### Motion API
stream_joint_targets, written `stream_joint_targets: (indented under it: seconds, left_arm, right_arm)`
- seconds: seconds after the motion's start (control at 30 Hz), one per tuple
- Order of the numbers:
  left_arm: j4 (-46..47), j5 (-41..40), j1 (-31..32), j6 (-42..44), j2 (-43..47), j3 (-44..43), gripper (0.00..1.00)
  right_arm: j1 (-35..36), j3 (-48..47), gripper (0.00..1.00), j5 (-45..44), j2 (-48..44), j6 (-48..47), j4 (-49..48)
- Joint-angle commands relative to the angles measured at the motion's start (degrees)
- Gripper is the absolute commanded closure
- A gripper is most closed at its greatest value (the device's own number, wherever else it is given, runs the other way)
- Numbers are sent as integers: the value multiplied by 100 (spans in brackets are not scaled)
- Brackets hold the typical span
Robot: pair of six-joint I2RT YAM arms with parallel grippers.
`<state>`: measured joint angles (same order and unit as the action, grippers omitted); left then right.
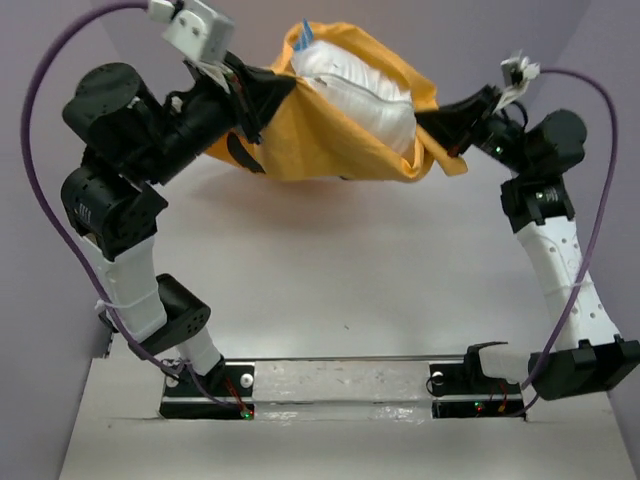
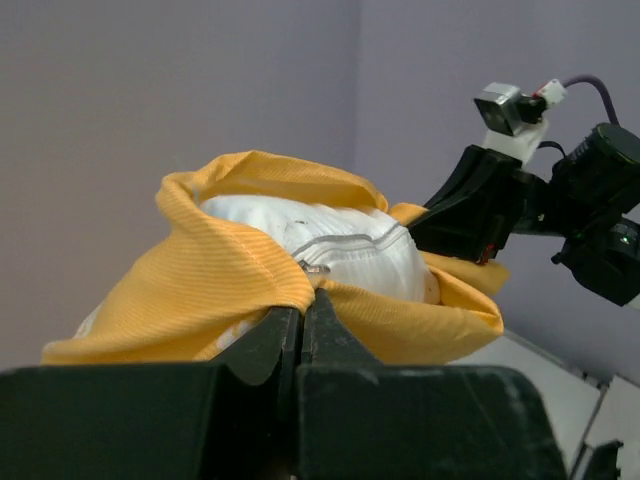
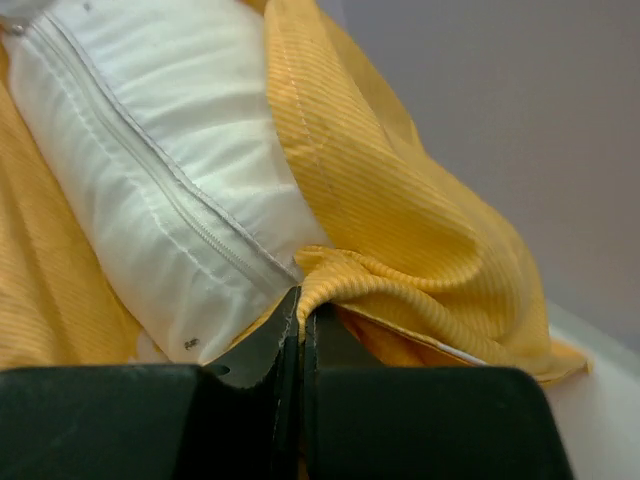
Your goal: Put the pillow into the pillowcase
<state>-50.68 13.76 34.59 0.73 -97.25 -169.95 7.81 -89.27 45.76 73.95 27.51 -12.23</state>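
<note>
One plump white fabric pillow (image 1: 365, 95) is sitting mostly inside one thin orange-yellow fabric pillowcase (image 1: 320, 150). Its zippered side and small blue tag (image 1: 305, 35) are showing through the open mouth. The bundle is hanging over the white bench (image 1: 330, 270), stretched between the two black arms. The left fingers (image 2: 265, 350) are pressing together on the pillowcase's rim at one side. The right fingers (image 3: 255, 350) are likewise pinching a fold of the rim at the opposite side.
</note>
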Motion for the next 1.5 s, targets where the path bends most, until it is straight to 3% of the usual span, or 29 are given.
stream_joint_targets:
  seconds: [0.0,0.1,0.2,0.23,0.27,0.3,0.37,0.4,0.43,0.47,0.57,0.7,0.73,0.8,0.83,0.87,0.9,0.97,1.03,1.1,1.17,1.2,1.27,1.3,1.37,1.4,1.47]
  left_arm:
    - [-873,-2014,1371,480,126,573,94]
    - [-760,-2605,2050,428,890,1366,96]
    - [-322,-2685,2069,61,2189,2628,96]
    - [446,-2616,2069,-37,3281,4556,96]
    - [1132,-2493,2069,-238,3292,4576,96]
    - [2514,-2327,2069,-458,4484,6917,97]
    - [3237,-2412,2061,-792,5284,8664,98]
    - [3500,-2465,2069,-951,5818,9968,91]
    - [4382,-2387,2069,-1144,6084,10677,10]
    - [4913,-2378,2069,-1250,6391,11633,1]
    - [5619,-2177,2078,-1672,6552,12659,1]
    - [7436,-1622,2253,-2349,6527,14336,1]
    - [7588,-1631,2341,-2376,6430,14480,1]
    - [7756,-1962,2691,-2332,6132,14604,1]
    - [7783,-2017,2780,-2262,5930,14569,1]
    - [7809,-2017,2842,-2183,5928,14499,1]
    - [7827,-2044,2895,-1939,5693,14316,1]
    - [7827,-2131,3071,-1674,5316,14078,1]
    - [7871,-2281,3211,-1437,5016,13902,1]
    - [7862,-2343,3238,-1313,4840,13814,1]
    - [7845,-2378,3238,-1164,4681,13700,1]
    - [7714,-2421,3238,-1128,4524,13577,1]
    - [7591,-2475,3230,-1041,4382,13523,1]
    - [7399,-2457,3230,-1014,4277,13436,1]
    - [7204,-2448,3212,-961,4215,13330,1]
    - [7021,-2500,3195,-891,4188,13225,1]
    - [6809,-2405,3125,-803,4144,13093,1]
  right_arm:
    - [10,2231,100,-29,-660,141,-457]
    - [10,3769,100,-557,-1100,79,-263]
    - [10,4653,100,-1155,-1304,141,-263]
    - [10,5013,100,-1400,-1365,54,-184]
    - [10,5138,100,-1403,-1392,53,-149]
    - [10,5235,100,-1577,-1392,10,-131]
    - [10,5429,100,-1719,-1436,-52,-69]
    - [10,5456,100,-1859,-1462,-79,-34]
    - [10,5438,100,-1964,-1489,-175,79]
    - [10,5386,100,-2200,-1498,-263,167]
    - [10,4992,100,-2545,-1419,-596,441]
    - [10,4420,100,-2905,-885,-790,449]
    - [10,4323,100,-2915,-787,-817,476]
    - [10,4077,90,-3080,-611,-861,694]
    - [10,3980,70,-3221,-584,-878,870]
    - [10,3892,70,-3370,-575,-896,1028]
    - [10,3804,45,-3589,-592,-914,1195]
    - [10,3558,28,-3818,-803,-905,1880]
    - [10,3575,26,-4055,-1205,-931,2345]
    - [10,3671,26,-4292,-1523,-949,2610]
    - [10,3776,35,-4103,-1778,-949,2979]
    - [123,3847,50,-3666,-1910,-836,3155]
    - [456,4285,64,-3390,-1972,-519,3200]
    - [701,4461,76,-3502,-1946,-423,3183]
    - [1536,4725,86,-4002,-1780,-107,3060]
    - [1722,4839,90,-4239,-1501,-9,2903]
    - [2109,4919,89,-4347,-1270,219,2578]
